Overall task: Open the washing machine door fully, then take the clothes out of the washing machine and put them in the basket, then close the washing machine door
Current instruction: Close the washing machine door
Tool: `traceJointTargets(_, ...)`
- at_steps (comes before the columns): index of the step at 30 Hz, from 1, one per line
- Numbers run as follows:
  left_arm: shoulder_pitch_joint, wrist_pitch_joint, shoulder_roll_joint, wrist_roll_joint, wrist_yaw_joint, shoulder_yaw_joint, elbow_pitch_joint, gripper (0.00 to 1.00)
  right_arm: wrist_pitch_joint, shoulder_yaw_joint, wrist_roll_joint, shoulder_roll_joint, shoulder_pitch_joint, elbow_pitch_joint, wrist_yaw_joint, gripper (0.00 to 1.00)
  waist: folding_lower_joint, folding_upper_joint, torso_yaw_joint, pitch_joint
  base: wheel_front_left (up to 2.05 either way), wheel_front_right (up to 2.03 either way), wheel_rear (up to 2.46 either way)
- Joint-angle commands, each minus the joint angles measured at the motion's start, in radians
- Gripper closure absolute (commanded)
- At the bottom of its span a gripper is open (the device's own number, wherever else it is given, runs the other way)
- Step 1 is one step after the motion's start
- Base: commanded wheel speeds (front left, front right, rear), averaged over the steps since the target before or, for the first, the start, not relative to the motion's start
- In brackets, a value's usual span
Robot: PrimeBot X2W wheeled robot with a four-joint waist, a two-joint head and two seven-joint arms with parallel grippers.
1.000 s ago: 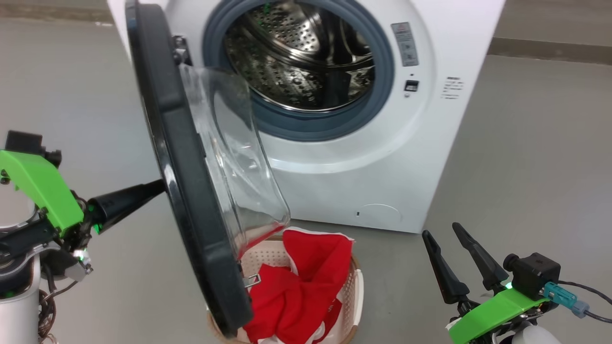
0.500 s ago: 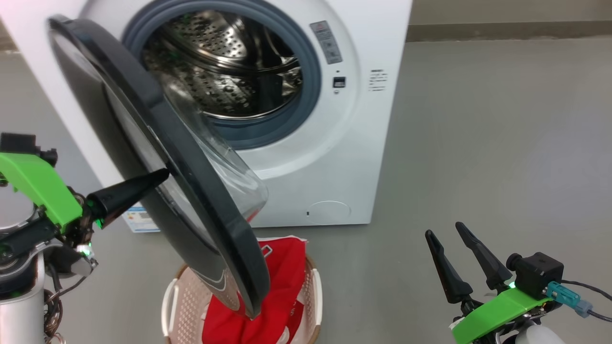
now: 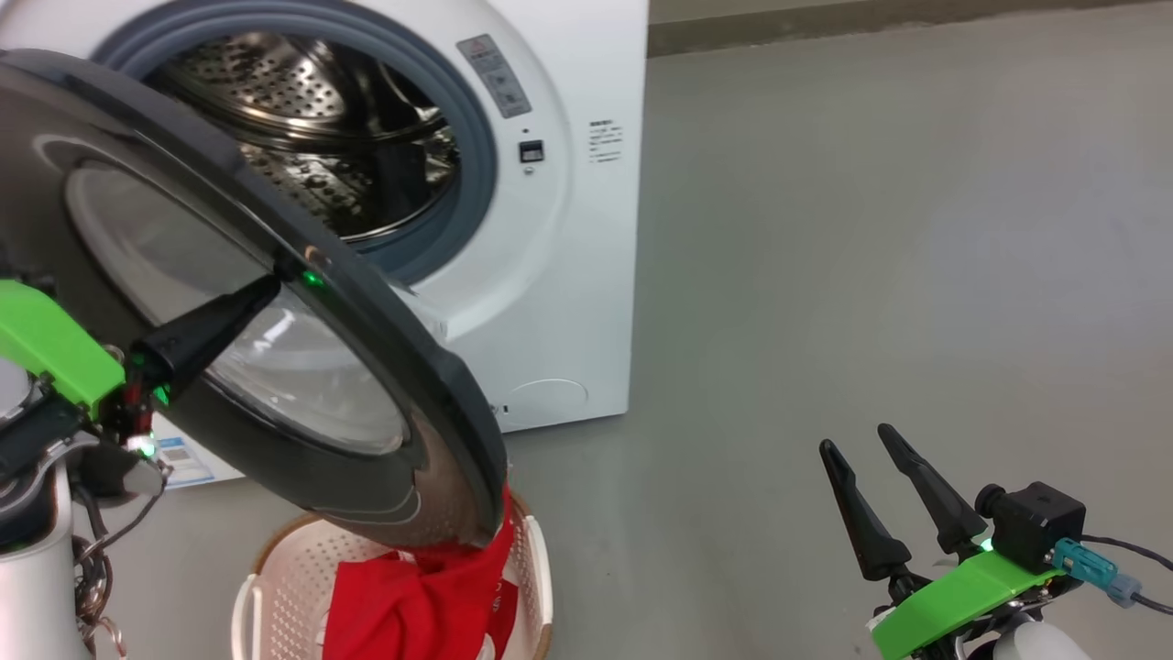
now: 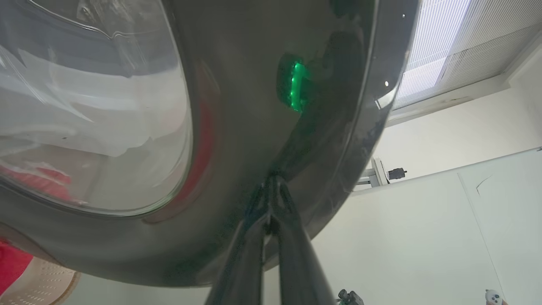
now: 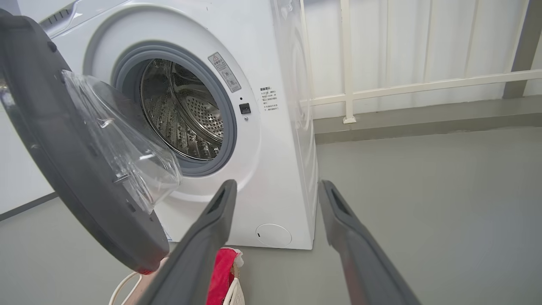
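The white washing machine (image 3: 559,275) stands at the upper left, its steel drum (image 3: 302,137) showing bare. Its black-rimmed door (image 3: 403,367) hangs part open, outer face toward me. My left gripper (image 3: 270,286) is shut, with nothing between its fingers. Its tip presses on the door's black rim (image 4: 237,127), beside the glass window (image 4: 84,106). The red clothes (image 3: 422,596) lie in the cream basket (image 3: 275,568) under the door's lower edge. My right gripper (image 3: 855,437) is open over the floor at the lower right. In its wrist view the right gripper (image 5: 276,184) points at the machine (image 5: 275,127).
Grey floor (image 3: 871,229) stretches to the right of the machine. A white railing (image 5: 381,89) and wall stand behind it. The basket (image 5: 237,296) with red cloth (image 5: 222,271) sits close in front of the machine's base, by the small round hatch (image 5: 273,235).
The head camera has swung, shifting the machine leftward in view. The door has turned from edge-on to showing its outer face, swinging toward the opening with my left gripper's tip against it. The right gripper has moved and turned, staying open.
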Motion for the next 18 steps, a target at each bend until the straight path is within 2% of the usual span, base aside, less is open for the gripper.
traceJointTargets(1, -0.053, -0.017, 0.026, 0.015, -0.017, 0.035, -0.019, 1.0, -0.006, 0.021, 0.003, -0.013, -0.026, -0.028, -0.001, 0.0, 0.0, 0.0, -0.031, 0.013, 0.0, 0.0, 0.0)
traceJointTargets(6, -0.091, -0.091, 0.023, 0.043, -0.027, 0.05, 0.014, 1.0, -0.006, 0.018, 0.003, -0.012, -0.035, -0.031, -0.001, 0.0, 0.0, 0.0, -0.067, 0.034, 0.0, 0.0, 0.0)
traceJointTargets(18, -0.162, -0.191, 0.026, 0.081, -0.065, 0.059, 0.09, 1.0, -0.006, 0.011, -0.003, -0.004, -0.052, -0.04, -0.001, 0.0, 0.0, 0.0, -0.138, 0.077, 0.0, 0.0, 0.0)
